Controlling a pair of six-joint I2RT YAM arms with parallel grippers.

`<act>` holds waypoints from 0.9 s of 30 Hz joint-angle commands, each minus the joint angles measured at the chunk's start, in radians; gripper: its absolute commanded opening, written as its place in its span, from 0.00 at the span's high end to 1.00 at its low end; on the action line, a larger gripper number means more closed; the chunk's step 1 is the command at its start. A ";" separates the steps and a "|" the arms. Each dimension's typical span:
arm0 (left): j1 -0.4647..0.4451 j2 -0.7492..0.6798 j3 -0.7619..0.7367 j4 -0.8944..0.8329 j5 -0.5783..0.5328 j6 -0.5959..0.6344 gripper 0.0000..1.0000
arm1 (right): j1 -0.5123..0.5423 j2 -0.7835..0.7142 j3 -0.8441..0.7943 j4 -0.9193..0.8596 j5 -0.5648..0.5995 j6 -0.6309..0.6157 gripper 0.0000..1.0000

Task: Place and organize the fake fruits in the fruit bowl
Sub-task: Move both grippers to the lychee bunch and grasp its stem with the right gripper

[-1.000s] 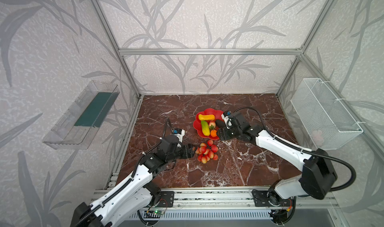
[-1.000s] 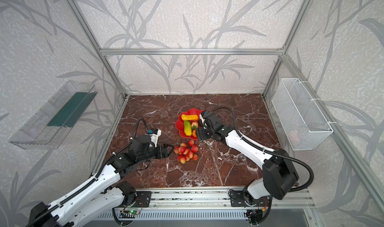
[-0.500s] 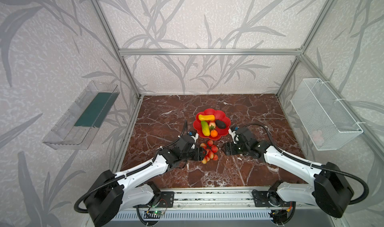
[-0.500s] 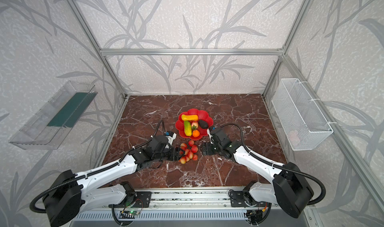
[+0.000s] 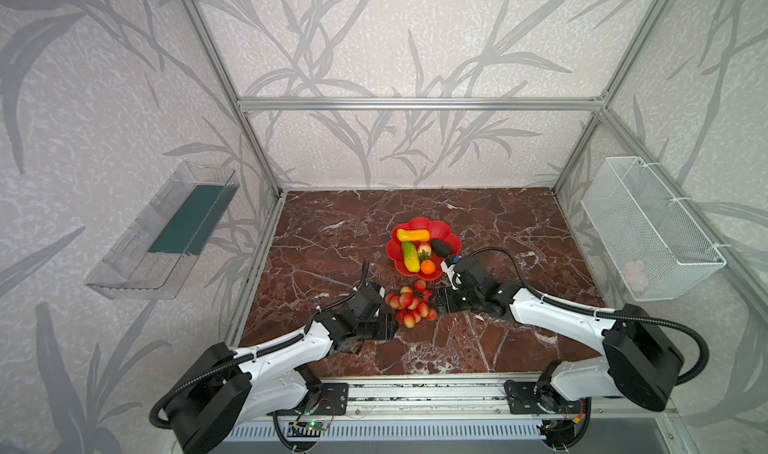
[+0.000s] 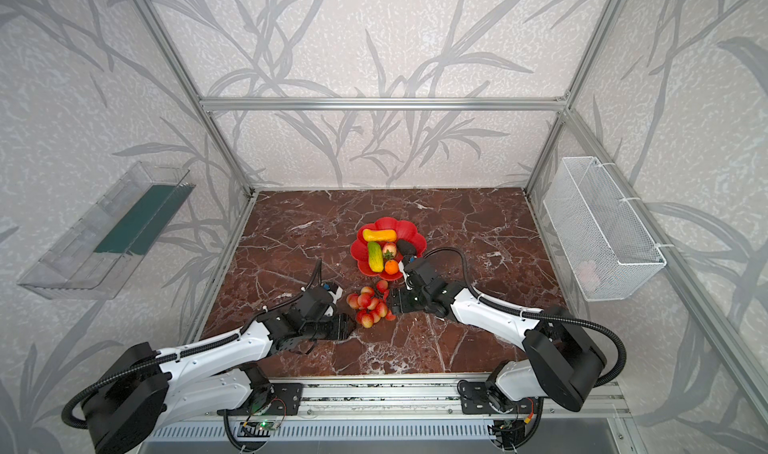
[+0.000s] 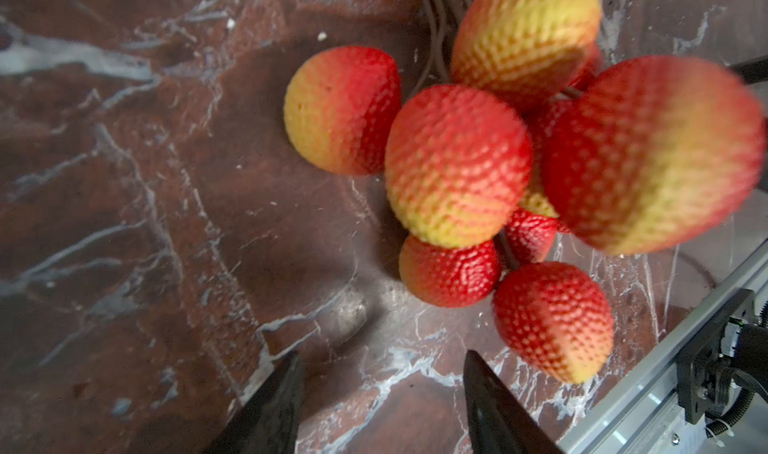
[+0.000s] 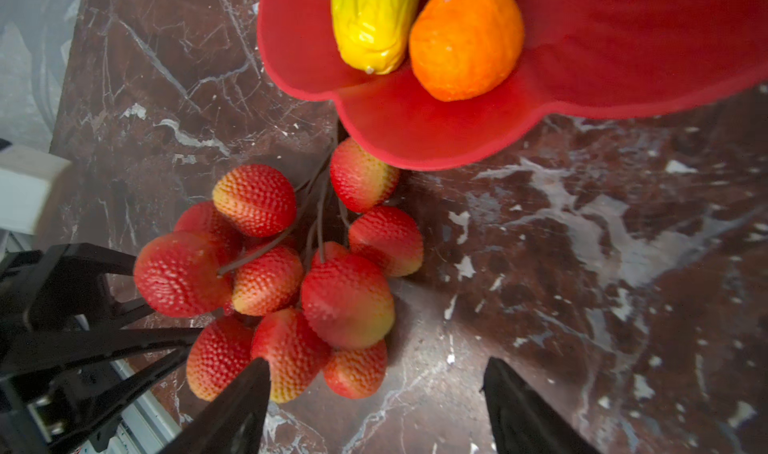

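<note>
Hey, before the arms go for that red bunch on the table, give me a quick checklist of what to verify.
1. Left gripper open: only partly, nothing between its tips.
2. Right gripper open: ok.
3. Lychee bunch gripped: not ok, it lies on the table and neither gripper is closed on it.
4. Grippers apart: ok, the bunch sits between them.
5. Space in fruit bowl: cannot tell, five other fruits fill its middle.

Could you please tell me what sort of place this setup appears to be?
Likely a lab robot cell: aluminium frame, patterned wall panels, and a left arm and right arm on a front rail.
</note>
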 commanded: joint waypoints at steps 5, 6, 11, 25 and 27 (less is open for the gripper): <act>-0.006 -0.059 -0.043 0.034 -0.033 -0.044 0.39 | 0.122 0.029 0.126 -0.060 0.125 -0.078 0.24; -0.004 -0.071 -0.050 0.033 -0.033 -0.047 0.38 | 0.127 0.041 0.137 -0.070 0.129 -0.086 0.25; -0.004 -0.176 -0.062 -0.005 -0.063 -0.057 0.38 | 0.128 0.109 0.171 -0.069 0.136 -0.122 0.31; 0.001 -0.740 -0.050 -0.315 -0.306 -0.076 0.22 | 0.243 0.321 0.310 -0.034 0.066 -0.124 0.38; 0.001 -0.792 -0.041 -0.346 -0.331 -0.076 0.20 | 0.243 0.322 0.321 -0.035 0.074 -0.121 0.39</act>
